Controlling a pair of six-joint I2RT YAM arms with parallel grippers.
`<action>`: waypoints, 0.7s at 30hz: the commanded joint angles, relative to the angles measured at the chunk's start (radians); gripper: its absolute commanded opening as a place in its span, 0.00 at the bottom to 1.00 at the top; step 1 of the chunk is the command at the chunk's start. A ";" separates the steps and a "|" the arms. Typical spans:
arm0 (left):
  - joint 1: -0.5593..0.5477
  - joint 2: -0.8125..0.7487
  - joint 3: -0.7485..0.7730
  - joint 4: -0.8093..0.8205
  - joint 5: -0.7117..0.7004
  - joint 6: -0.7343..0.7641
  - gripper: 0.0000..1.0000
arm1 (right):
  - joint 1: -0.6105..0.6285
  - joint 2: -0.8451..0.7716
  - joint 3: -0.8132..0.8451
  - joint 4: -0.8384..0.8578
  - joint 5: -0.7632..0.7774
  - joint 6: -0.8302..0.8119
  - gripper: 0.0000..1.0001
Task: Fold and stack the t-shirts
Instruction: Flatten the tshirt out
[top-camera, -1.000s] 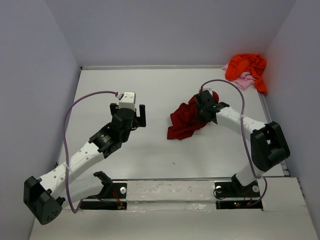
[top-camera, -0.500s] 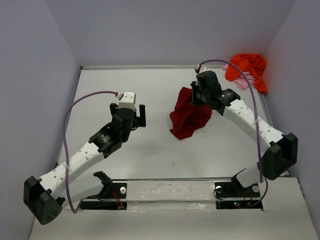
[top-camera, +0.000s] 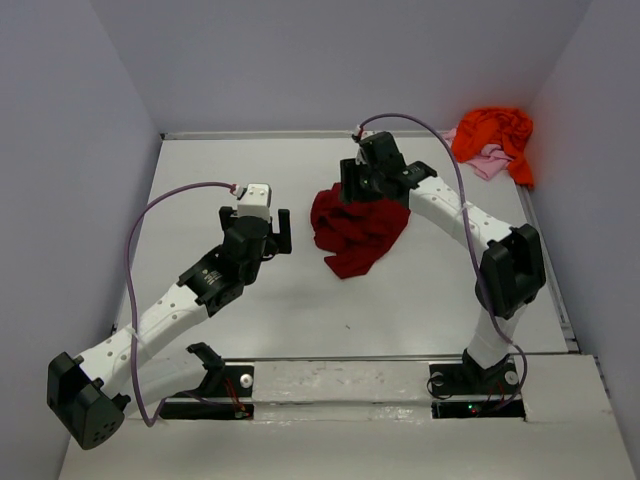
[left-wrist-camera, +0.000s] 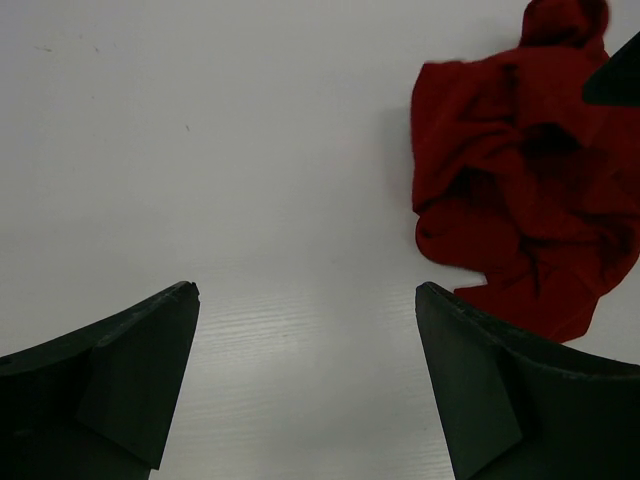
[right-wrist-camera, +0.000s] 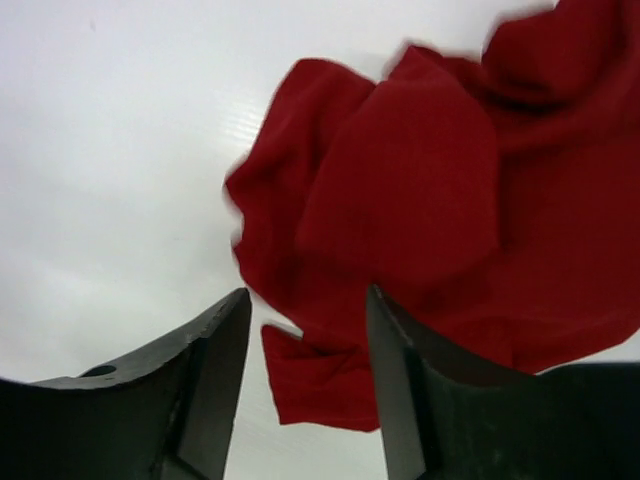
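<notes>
Left pincer wide open; right pincer parted over crumpled crimson t-shirt.

3 t-shirts: crimson, orange, pink; 2 arms.

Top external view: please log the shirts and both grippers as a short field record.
crimson cloth t-shirt: crumpled, unfolded, mid white table
bright orange cloth t-shirt: bunched in the far right corner
pale pink cloth t-shirt: partly under the orange one
left gripper: open, empty, beside the crimson shirt
right gripper: open above the crimson shirt, nothing pinched
stack: none yet
</notes>
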 joint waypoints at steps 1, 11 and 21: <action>-0.001 -0.012 0.022 0.009 -0.018 0.003 0.99 | 0.018 -0.052 -0.030 0.036 -0.005 -0.025 0.59; -0.001 -0.003 0.025 0.009 -0.002 0.003 0.99 | 0.018 -0.044 -0.143 0.058 0.221 -0.086 0.62; -0.001 0.000 0.022 0.011 0.001 0.001 0.99 | -0.030 0.174 -0.094 0.176 0.247 -0.095 0.61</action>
